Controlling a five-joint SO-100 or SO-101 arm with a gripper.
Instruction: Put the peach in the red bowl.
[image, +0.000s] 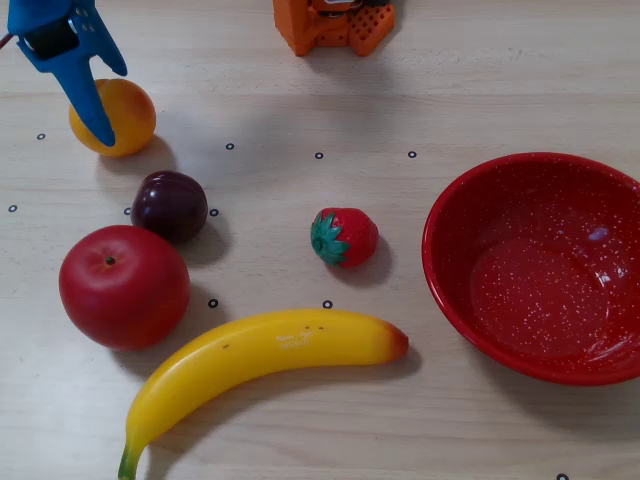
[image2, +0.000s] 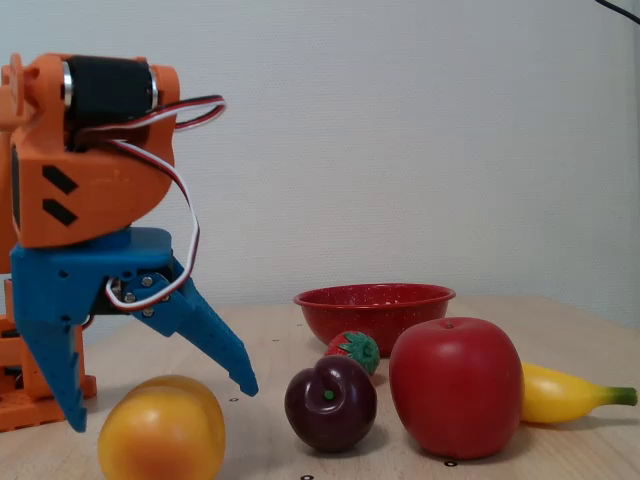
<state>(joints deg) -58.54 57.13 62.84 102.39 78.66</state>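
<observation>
Blue tool (image2: 160, 405): fingers spread wide, straddling the peach (image2: 162, 428) from above.
Peach place: table (image: 480, 90), top left in the overhead view (image: 125, 115).
Red bowl (image: 537, 265): right, well apart.
Banana (image: 262, 365) print: too small to read.

No legible text, label, brand, number or sign is present in either view.

The banana (image: 262, 365) carries a small pale marking on its upper surface in the overhead view. It resembles a printed or embossed label, but its characters are too small and faint to read.

The table (image: 480, 90) bears small black ring marks at intervals. These are plain circles with no characters beside them.

The orange arm housing (image2: 85, 190) shows two dark slanted slots in the fixed view. These are openings, not lettering.
</observation>
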